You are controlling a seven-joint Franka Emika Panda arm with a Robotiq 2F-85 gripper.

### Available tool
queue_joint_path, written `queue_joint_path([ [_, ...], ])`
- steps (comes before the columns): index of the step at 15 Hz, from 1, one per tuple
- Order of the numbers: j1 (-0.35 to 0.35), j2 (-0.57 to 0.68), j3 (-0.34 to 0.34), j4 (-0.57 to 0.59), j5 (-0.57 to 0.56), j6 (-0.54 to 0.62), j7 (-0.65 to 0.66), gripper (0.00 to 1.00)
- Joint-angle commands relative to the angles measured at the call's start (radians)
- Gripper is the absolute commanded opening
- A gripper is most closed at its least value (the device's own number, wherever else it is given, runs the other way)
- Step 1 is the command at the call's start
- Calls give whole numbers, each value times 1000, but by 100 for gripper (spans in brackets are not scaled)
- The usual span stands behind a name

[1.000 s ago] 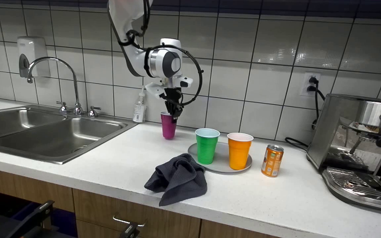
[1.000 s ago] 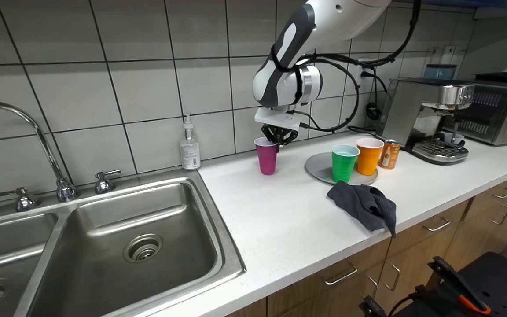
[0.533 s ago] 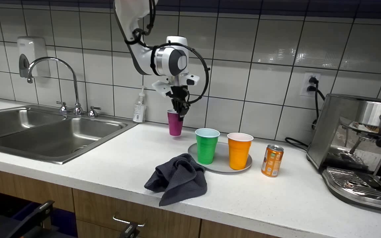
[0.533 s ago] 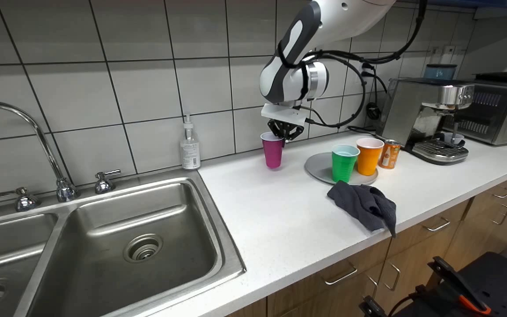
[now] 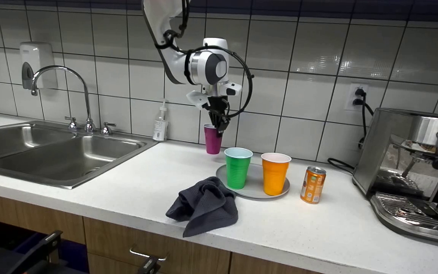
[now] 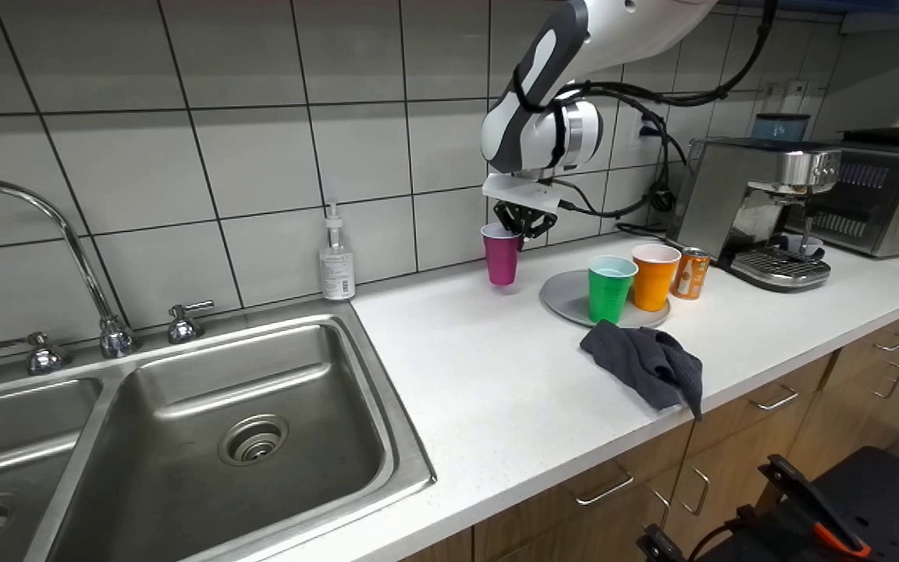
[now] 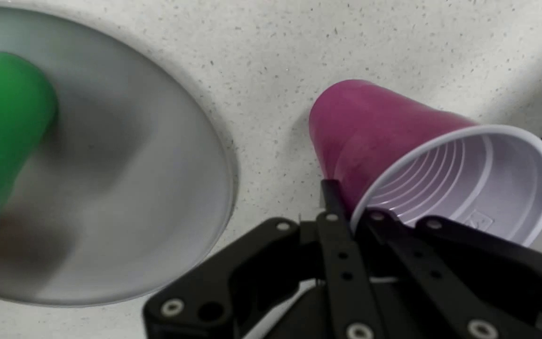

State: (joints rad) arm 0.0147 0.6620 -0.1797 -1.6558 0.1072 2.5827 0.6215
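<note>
Purple cup is in the claw, btwn the sink and the plate, nr the tiled wall; its base looks just clear of the counter, tho the gap's slim.

Far L in an exterior view, a white dispenser is on the tiled wall; R of it, a chrome tap arcs over the sink, which is steel, w/ 2 basins. Pump bottle stands by the sink's back R corner.

Next R comes the purple cup, abt upright, mouth up. The claw reaches down at its R side, jaws drawn tight on the cup's wall at the rim: in the wrist view, 1 finger is outside the wall, the other inside.

Dk grey cloth lies crumpled farther fwd on the counter, 1 corner at the front edge; it's just by the plate, can't tell if touching. Plate's grey & round, w/ the green cup standing on its L part, the orange cup on its R, apart.

Just R of the plate, an orange can stands upright on the counter. Farther R, an outlet w/ 2 blk plugs, then the coffee machine; R of that, in an exterior view, a boxy steel appliance.
</note>
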Motion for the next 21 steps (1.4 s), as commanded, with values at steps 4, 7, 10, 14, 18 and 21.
queue_joint_path([
  [4,-39,-32,-5,-2,17,-12,-23,1],
  [7,-48,-36,-13,-5,17,-11,-19,1],
  [10,-60,-42,-20,-8,20,-8,-18,1],
  [14,-79,-48,-25,-10,31,-9,-20,1],
  [18,-100,-53,-29,-12,39,-8,-22,1],
  [21,-116,-53,-31,-9,45,-9,-22,1],
])
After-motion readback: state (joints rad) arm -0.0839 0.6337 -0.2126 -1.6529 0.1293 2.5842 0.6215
